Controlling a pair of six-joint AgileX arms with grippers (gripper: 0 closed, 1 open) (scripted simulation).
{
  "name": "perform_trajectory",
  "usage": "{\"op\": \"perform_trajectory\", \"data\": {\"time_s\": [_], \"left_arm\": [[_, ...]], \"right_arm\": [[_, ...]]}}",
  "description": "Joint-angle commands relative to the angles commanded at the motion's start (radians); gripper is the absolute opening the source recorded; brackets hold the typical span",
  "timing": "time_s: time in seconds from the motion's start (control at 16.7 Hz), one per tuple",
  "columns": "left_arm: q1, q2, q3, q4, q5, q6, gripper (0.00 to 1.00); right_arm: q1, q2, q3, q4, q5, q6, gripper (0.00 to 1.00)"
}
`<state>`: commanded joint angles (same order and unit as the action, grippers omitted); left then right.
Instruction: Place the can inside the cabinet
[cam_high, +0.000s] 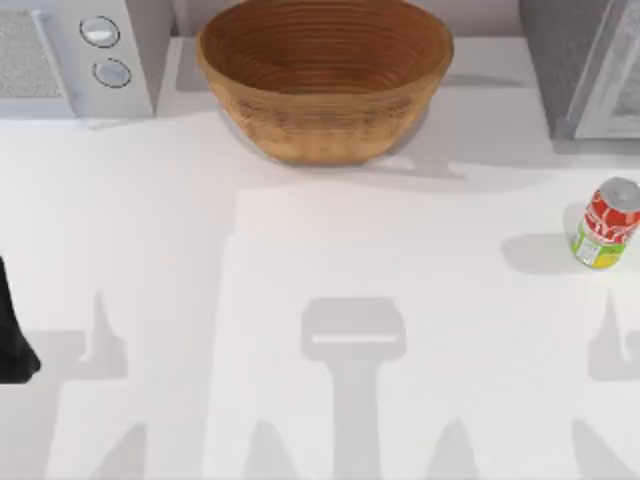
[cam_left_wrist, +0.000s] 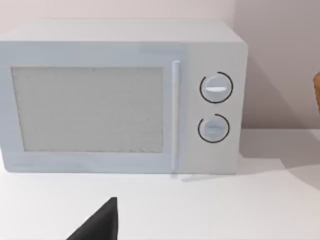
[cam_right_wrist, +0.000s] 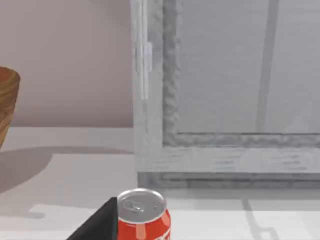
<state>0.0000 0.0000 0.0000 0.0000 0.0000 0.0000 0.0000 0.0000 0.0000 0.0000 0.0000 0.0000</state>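
The can (cam_high: 606, 225) stands upright near the table's right edge, with a silver top, a red label and a yellow-green band. Behind it at the back right is the grey speckled cabinet (cam_high: 568, 60), its pale white-framed door panel (cam_high: 622, 85) closed. In the right wrist view the can (cam_right_wrist: 143, 216) is close, right beside a dark finger (cam_right_wrist: 100, 226) of my right gripper, with the cabinet (cam_right_wrist: 225, 105) behind it. Nothing lies against that finger's inner edge. My left arm (cam_high: 12, 330) is parked at the left edge. Its finger (cam_left_wrist: 100, 224) hangs over bare table, holding nothing.
A large woven brown bowl (cam_high: 325, 75) sits at the back middle. A white microwave (cam_high: 70, 55) with two round knobs (cam_left_wrist: 215, 107) stands at the back left, facing the left wrist camera. A pale wall closes the back.
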Motion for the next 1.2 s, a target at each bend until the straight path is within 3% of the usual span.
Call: {"op": "perform_trajectory", "data": {"time_s": [0.24, 0.48, 1.2], "left_arm": [[0.000, 0.000, 0.000, 0.000, 0.000, 0.000, 1.00], [0.000, 0.000, 0.000, 0.000, 0.000, 0.000, 1.00], [0.000, 0.000, 0.000, 0.000, 0.000, 0.000, 1.00]], "right_arm": [[0.003, 0.030, 0.006, 0.030, 0.006, 0.001, 1.00], [0.025, 0.219, 0.033, 0.204, 0.035, 0.006, 1.00], [0.161, 1.430, 0.157, 1.161, 0.173, 0.043, 1.00]]}}
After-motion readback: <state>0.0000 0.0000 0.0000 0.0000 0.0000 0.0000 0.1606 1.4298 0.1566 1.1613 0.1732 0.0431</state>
